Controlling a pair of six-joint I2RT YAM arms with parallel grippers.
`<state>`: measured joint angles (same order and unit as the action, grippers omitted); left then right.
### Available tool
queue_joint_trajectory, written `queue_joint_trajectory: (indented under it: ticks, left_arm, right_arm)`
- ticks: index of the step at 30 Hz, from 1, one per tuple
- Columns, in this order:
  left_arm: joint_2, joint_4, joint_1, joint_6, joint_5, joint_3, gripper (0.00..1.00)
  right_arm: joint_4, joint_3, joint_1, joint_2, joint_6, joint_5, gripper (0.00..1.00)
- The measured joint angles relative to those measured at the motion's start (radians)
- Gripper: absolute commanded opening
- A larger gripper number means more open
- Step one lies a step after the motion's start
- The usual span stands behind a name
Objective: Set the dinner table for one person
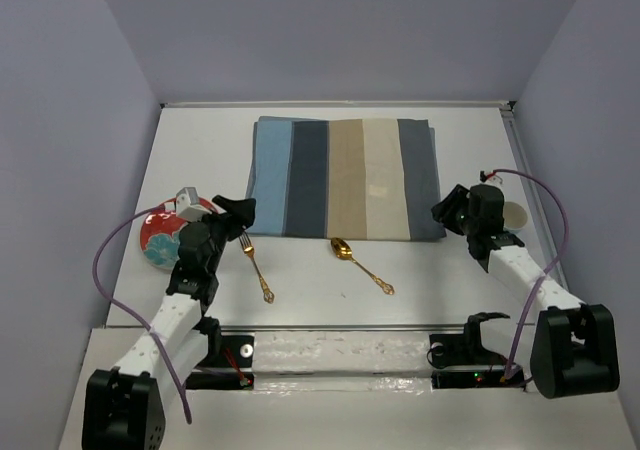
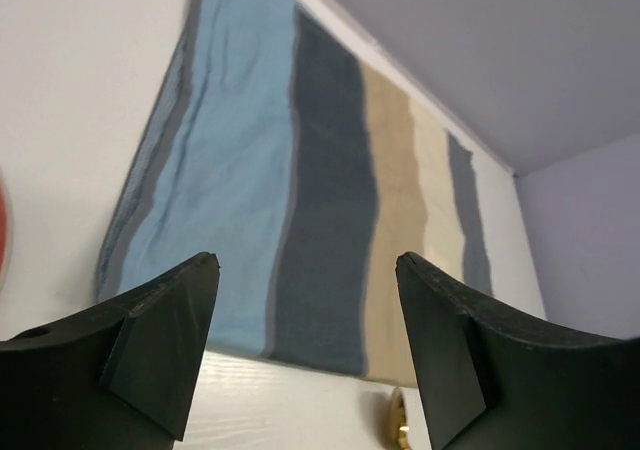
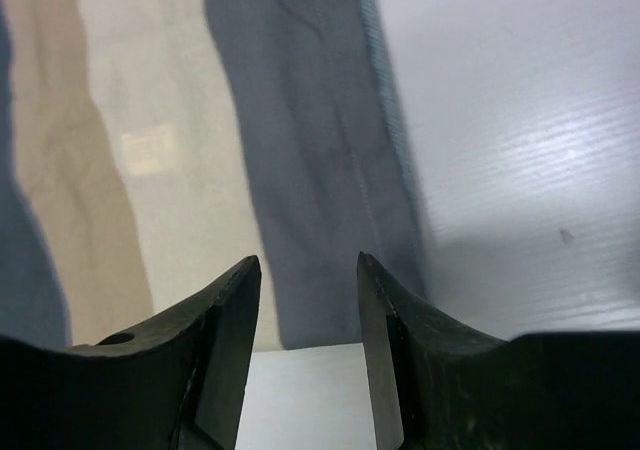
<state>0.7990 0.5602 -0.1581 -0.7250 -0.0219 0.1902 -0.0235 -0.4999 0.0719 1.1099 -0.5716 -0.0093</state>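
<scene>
The white dinner table (image 1: 310, 295) holds a striped blue, grey and beige placemat (image 1: 345, 178) at the back centre. A gold fork (image 1: 256, 267) and a gold spoon (image 1: 360, 264) lie in front of the placemat. A red patterned plate (image 1: 158, 238) sits at the left, partly hidden by my left arm. My left gripper (image 1: 238, 213) is open and empty near the placemat's front left corner, above the fork's tines. Its wrist view shows the placemat (image 2: 300, 190) and the spoon bowl (image 2: 397, 425) between the open gripper (image 2: 308, 265). My right gripper (image 1: 445, 213) is open and empty at the placemat's front right corner (image 3: 320, 190).
A pale round object (image 1: 515, 213) lies on the table just right of my right arm. The plate's red edge (image 2: 3, 240) shows at the far left of the left wrist view. Bare tabletop (image 3: 520, 120) lies right of the placemat. Walls close in on three sides.
</scene>
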Motion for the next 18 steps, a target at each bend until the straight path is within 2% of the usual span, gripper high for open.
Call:
queue_joint_trajectory:
  ticks: [4,6,9,13,17,18]
  left_arm:
    - [-0.137,-0.104,-0.028,0.002,0.001,0.077,0.83]
    - [-0.198,-0.154,-0.034,0.006,0.001,0.130,0.83]
    - [-0.265,-0.224,-0.037,0.028,-0.001,0.230,0.85]
    - [-0.301,-0.321,-0.037,0.091,-0.009,0.384,0.87]
    - [-0.340,-0.422,-0.037,0.190,-0.006,0.504,0.91]
    - [-0.349,-0.439,-0.037,0.212,-0.003,0.522,0.92]
  right_arm:
    - [0.039,-0.057,0.062,-0.063,0.011,0.008,0.40]
    - [0.044,-0.081,0.085,-0.078,0.017,0.013,0.18]
    - [0.046,-0.114,0.137,-0.069,0.025,0.025,0.01]
    - [0.047,-0.161,0.266,0.026,0.025,0.055,0.00]
    - [0.014,-0.263,0.498,0.189,0.023,0.092,0.00]
    - [0.004,-0.286,0.553,0.224,0.021,0.092,0.03]
